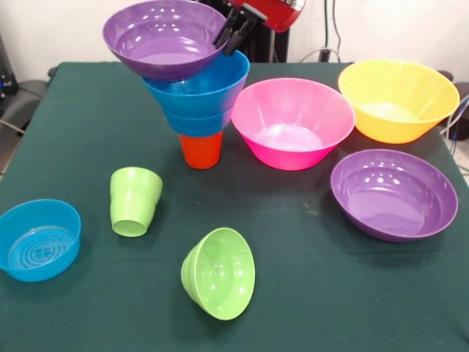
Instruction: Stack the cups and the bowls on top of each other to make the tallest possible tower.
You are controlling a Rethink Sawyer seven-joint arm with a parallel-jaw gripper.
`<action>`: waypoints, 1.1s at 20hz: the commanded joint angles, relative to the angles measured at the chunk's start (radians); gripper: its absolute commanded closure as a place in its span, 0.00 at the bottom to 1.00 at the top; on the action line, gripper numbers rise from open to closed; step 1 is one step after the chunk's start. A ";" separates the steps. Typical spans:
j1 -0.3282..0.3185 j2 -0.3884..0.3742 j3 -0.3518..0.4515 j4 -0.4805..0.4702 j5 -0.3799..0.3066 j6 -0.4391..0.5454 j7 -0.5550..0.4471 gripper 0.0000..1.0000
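Observation:
The tower stands at the back centre: an orange cup (pixel 199 150) as base, nested blue bowls (pixel 201 95) on it, and a purple bowl (pixel 163 37) on top, tilted and shifted left. My gripper (pixel 225 48) comes down from above at that purple bowl's right rim. Its dark fingers (pixel 238 33) pinch the rim between them. A pink bowl (pixel 292 121) sits right of the tower, and a yellow-orange bowl (pixel 398 99) lies further right. A second purple bowl (pixel 394 192) rests at the right.
A lime green ridged cup (pixel 134 200) is left of centre. A small lime green bowl (pixel 218 273) lies on its side near the front, opening toward the camera. A blue bowl (pixel 38 238) sits upright at the front left. A dark green cloth (pixel 308 293) covers the table.

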 commanded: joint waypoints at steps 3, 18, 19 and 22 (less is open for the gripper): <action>0.028 0.037 0.027 -0.029 0.053 -0.085 0.223 1.00; 0.036 0.038 0.021 -0.042 0.113 -0.087 0.193 1.00; 0.037 0.038 0.020 -0.045 0.118 -0.086 0.193 1.00; 0.035 0.037 0.022 -0.050 0.133 -0.086 0.187 1.00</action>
